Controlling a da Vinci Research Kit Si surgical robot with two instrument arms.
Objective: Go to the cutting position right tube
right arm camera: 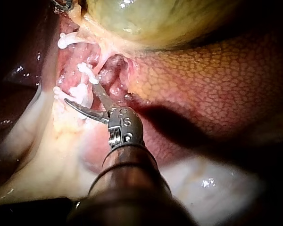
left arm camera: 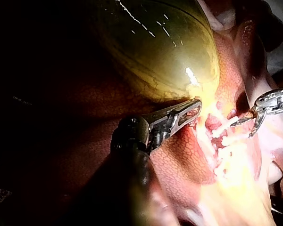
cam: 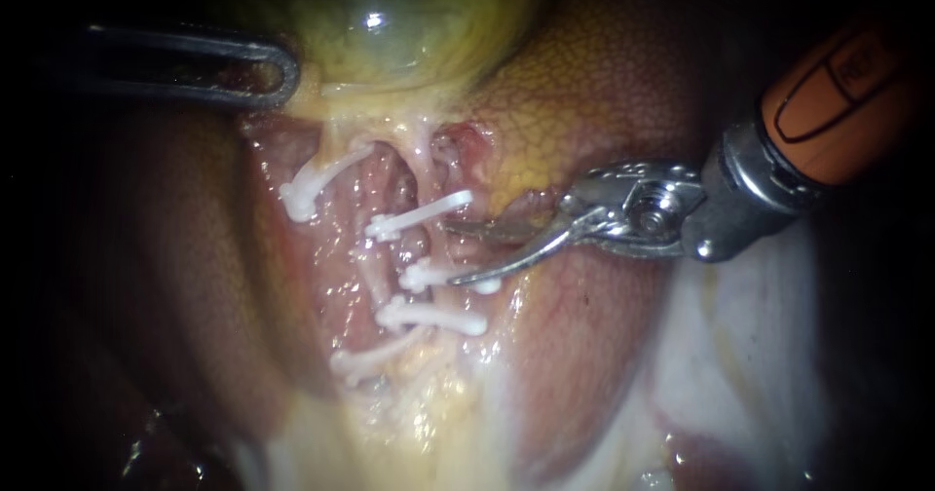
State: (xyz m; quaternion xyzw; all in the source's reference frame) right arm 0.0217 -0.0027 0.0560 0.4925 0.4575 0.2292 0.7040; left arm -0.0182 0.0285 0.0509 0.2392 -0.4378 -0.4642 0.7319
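Note:
My right instrument (cam: 456, 252) comes in from the right with an orange sleeve, and its two blades stand open. Their tips lie just right of the right tube (cam: 417, 247), level with the stretch between an upper white clip (cam: 419, 216) and a middle clip (cam: 429, 275). The lower blade crosses the middle clip's right end. A third clip (cam: 433, 318) sits lower on the tube. In the right wrist view the open blades (right arm camera: 80, 93) reach the clips (right arm camera: 87, 73). My left instrument (cam: 278, 72) is shut on the gallbladder (cam: 390, 23) at its lower edge, as the left wrist view (left arm camera: 191, 110) shows.
Two more white clips (cam: 310, 191) (cam: 365, 362) sit on the tissue further left. The liver (cam: 623, 82) rises behind my right instrument. Pale whitish tissue (cam: 740, 335) lies below its shaft. My right instrument's blades (left arm camera: 249, 127) show beyond my left one.

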